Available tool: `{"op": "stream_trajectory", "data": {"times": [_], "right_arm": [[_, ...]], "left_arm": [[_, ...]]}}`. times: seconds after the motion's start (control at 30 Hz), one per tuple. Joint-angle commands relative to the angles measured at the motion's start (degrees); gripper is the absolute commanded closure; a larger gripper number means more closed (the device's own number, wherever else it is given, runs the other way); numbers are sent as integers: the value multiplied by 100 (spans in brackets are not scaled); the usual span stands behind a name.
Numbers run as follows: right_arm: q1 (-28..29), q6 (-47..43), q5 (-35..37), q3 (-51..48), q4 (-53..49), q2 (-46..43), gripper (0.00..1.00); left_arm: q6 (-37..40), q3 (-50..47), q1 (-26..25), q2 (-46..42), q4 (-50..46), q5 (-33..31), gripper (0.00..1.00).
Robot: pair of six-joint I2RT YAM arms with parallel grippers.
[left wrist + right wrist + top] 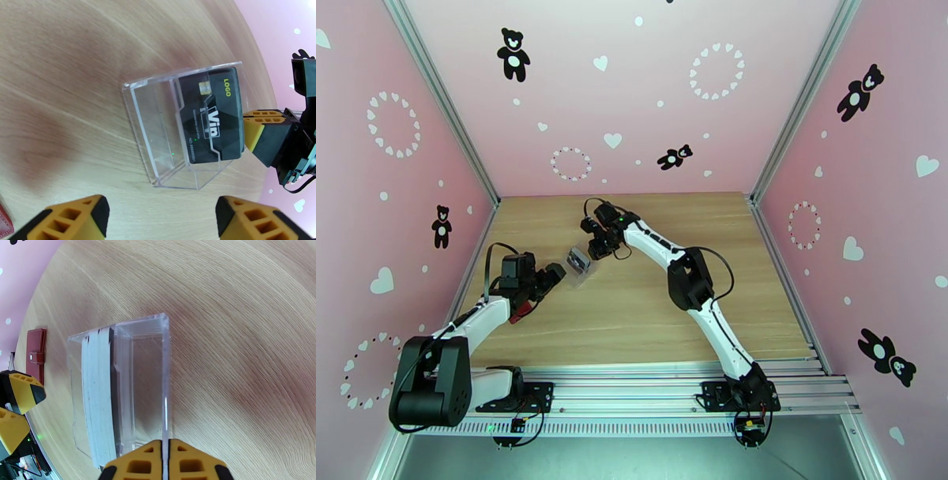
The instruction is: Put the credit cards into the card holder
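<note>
Bench state, one moment.

Table (648, 316): pale wood; both arms reach in toward its middle.

Left gripper (162, 210): fingers spread wide, nothing between them, nothing touched.

Right gripper (166, 459): fingers pressed together. One thin wall of the clear case (158, 130) runs straight down into the seam between them, so it reads as a pinch on that wall.

Clear case: on the table directly ahead of the left gripper's spread fingers, apart from them. From the right gripper it extends forward and to the left of the fingertips.

Card holder (36, 354): red, folded, snap tab visible, flat on the table. From the right gripper it lies beyond the case, far to the left. It sits just beside the left gripper; a red corner shows at the outer edge of that gripper's left finger.

Credit cards (215, 118): dark stack standing inside the clear case, ahead of the left gripper. From the right gripper, the stack is left of the pinched wall, one section of the case between.
</note>
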Motion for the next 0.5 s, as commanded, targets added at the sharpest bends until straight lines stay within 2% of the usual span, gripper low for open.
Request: {"op": "stream_trajectory", "data": {"times": [0.0,0.1,0.23,0.47], "right_arm": [[-19,-276,451,-140,-322,-418,100],[-262,-327,592,-936,-156,-1033,100],[-902,-452,596,-2676,487,-2286,100],[-2532,-1302,857,-5031,649,-4059,100]], "left_arm": [[-94,-55,-54,-311,-170,-110,24],[-100,-12,-54,-645,-418,-112,23],[-128,24,-61,-1138,-700,-58,23],[-295,-61,-401,-1653,-914,133,23]]}}
